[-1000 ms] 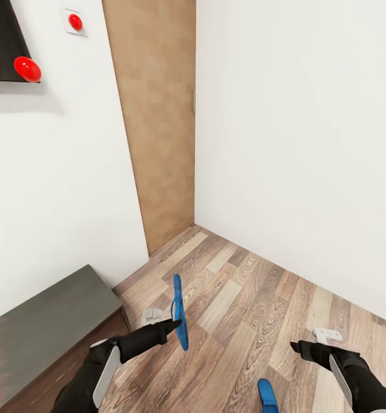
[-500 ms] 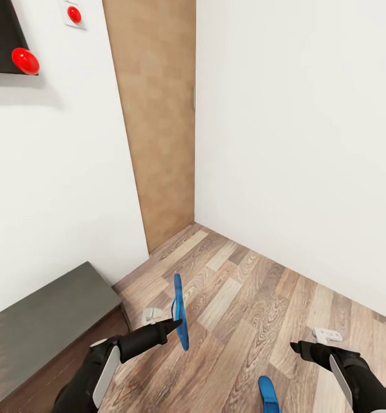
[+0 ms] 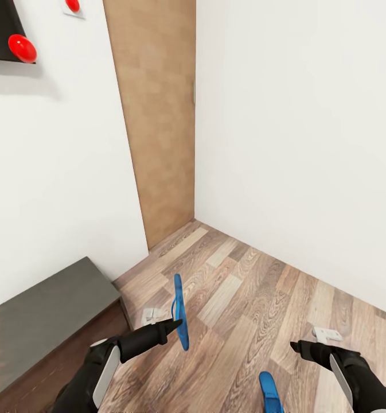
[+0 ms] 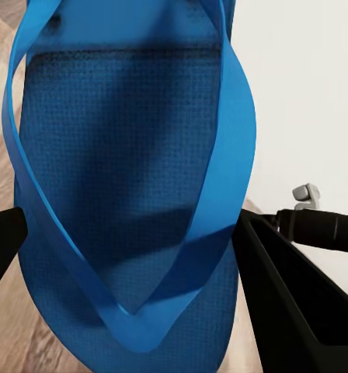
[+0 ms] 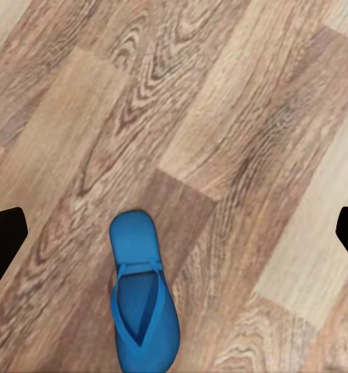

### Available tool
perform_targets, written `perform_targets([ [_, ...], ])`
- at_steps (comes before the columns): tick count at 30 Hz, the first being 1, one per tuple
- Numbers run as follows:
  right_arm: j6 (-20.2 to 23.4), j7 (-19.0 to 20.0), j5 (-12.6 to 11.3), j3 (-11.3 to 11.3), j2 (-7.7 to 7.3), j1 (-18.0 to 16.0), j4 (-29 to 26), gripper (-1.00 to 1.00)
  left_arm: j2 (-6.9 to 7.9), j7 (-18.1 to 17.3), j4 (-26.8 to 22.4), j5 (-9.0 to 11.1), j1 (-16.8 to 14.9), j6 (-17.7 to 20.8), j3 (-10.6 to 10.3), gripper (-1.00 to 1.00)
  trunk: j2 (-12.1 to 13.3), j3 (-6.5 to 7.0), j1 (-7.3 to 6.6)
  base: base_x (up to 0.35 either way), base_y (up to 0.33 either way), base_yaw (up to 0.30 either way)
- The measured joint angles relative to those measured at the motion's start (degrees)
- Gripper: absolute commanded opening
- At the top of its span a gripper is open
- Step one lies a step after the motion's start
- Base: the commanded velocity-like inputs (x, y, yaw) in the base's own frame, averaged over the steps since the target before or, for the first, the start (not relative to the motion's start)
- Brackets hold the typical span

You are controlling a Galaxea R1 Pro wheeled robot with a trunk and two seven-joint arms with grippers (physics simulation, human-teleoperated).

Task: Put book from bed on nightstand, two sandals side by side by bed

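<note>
Wood-plank floor is lying below me; my left gripper is clamping one sandal on edge, the other sandal lying flat under my right gripper, fingers apart. I'm aiming to level mine before lowering.

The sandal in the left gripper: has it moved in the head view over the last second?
No. The held sandal keeps its place beside the left gripper; only the background bench and red knobs slid upward, so the camera moved.

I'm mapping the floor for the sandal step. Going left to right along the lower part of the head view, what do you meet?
Dark bench → left pincer holding a blue sandal on edge → second sandal flat on the floor → right pincer.
</note>
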Motion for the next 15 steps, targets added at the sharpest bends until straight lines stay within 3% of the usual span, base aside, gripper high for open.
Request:
perform_targets([
  [8, 0.02, -0.41, 0.08, 0.03, 0.12, 0.00, 0.20, 1.00, 0.00, -0.02, 0.00, 0.00, 0.00, -0.03, -0.08, -1.00, -3.21, -1.44, 1.76, 0.000, 0.000, 0.000],
  [12, 0.00, -9.41, 2.76, 0.13, 0.16, 0.00, 6.15, 1.00, 0.03, 0.02, 0.00, -0.01, 0.00, -0.03, -0.09, -1.00, -4.81, -2.16, 2.64, 0.000, 0.000, 0.000],
  [13, -0.02, -14.11, 4.95, 0.01, 0.15, 0.00, 7.55, 1.00, 0.00, 0.02, -0.01, -0.01, 0.00, -0.03, -0.09, -1.00, -5.21, -2.34, 2.86, 0.000, 0.000, 0.000],
  [15, -0.01, -15.64, 5.64, 0.02, 0.11, 0.00, 7.97, 1.00, 0.01, 0.03, 0.00, -0.01, 0.00, -0.03, -0.09, -1.00, -6.02, -2.69, 3.30, 0.000, 0.000, 0.000],
])
